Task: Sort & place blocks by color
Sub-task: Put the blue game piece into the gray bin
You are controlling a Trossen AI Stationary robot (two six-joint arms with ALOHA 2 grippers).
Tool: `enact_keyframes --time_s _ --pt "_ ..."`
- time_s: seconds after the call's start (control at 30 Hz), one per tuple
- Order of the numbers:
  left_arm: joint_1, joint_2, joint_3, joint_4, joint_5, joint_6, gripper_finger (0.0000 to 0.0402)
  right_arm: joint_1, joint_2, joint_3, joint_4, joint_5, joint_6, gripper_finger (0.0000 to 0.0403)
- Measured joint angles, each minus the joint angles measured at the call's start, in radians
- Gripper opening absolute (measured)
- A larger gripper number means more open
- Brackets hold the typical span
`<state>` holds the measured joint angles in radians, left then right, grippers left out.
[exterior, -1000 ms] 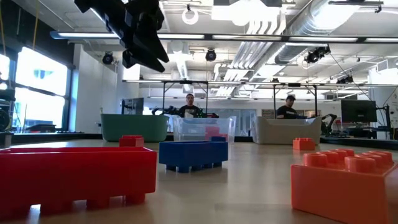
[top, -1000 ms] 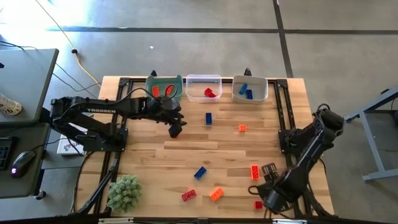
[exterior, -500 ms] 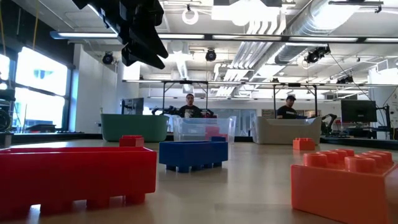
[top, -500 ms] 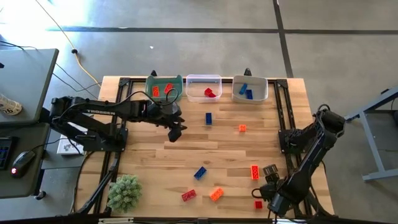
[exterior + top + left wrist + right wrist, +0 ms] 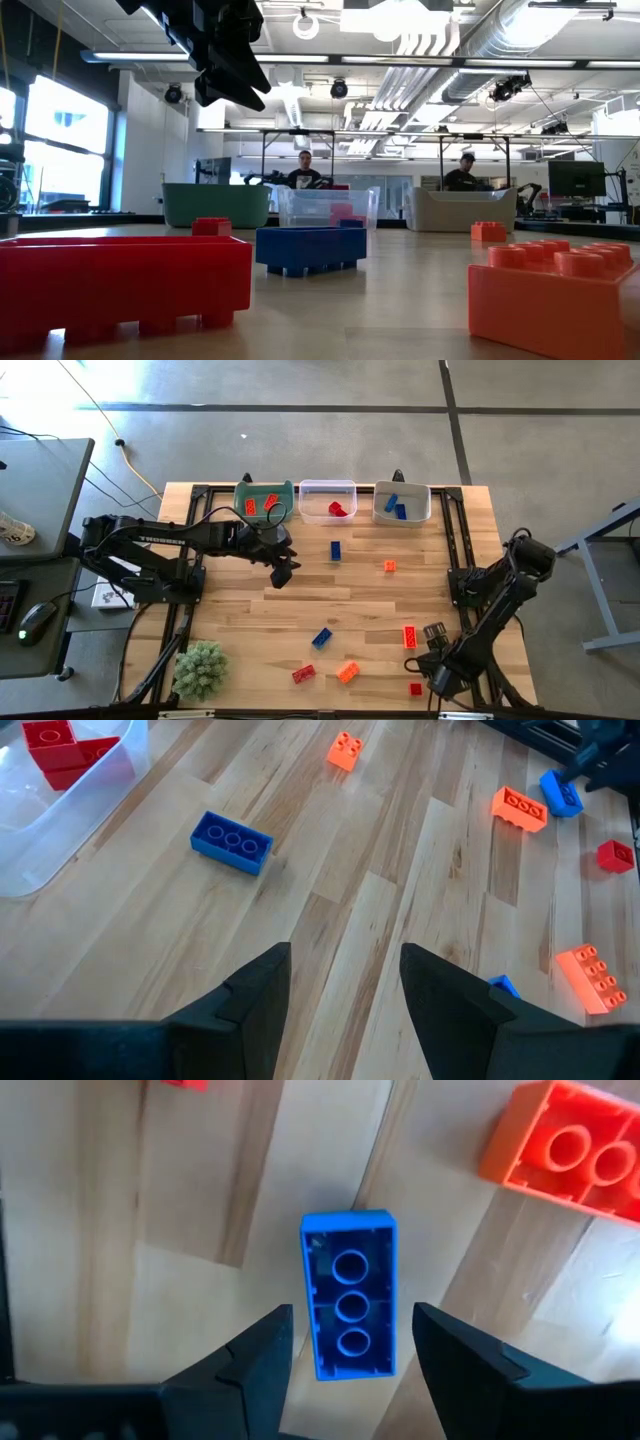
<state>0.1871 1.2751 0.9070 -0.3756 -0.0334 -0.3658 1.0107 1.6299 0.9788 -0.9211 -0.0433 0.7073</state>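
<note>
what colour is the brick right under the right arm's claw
Blue: a small studded plastic brick, lying underside up between the open right claw fingers; right wrist view shows it best.

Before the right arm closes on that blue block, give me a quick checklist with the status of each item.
1. Right gripper open: ok, its fingers stand apart.
2. Blue block centred between those fingers: ok, one finger on each long side.
3. Neighbours clear of the grasp: ok, the orange block lies apart from the blue one.
4. Gripper low enough to close on the block: cannot tell.
5. Target ready: ok, the bin holding blue blocks sits at the table's far edge.
6. Left gripper out of the way: ok, open and empty, over bare table on the left arm's side of the table, near the bins.
</note>
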Motion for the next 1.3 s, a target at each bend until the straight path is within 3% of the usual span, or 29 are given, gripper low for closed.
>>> enact_keyframes --time_s 0.53,0.8,1.03,1.3 --pt "0.0 0.0 0.0 0.0 0.0 0.002 0.018 -0.013 0.0 -0.113 0.132 -0.048 0.048 0.0191" --pt "0.0 0.0 0.0 0.0 0.0 0.002 0.018 -0.065 -0.002 -0.112 0.151 -0.11 0.111 0.0107" --pt "0.003 0.0 0.0 0.0 -0.005 0.01 0.018 -0.105 -0.001 -0.11 0.164 -0.152 0.257 0.0107" --pt "0.003 0.0 0.0 0.0 -0.005 0.134 0.018 -0.15 -0.017 -0.11 0.205 -0.18 0.54 0.0107"
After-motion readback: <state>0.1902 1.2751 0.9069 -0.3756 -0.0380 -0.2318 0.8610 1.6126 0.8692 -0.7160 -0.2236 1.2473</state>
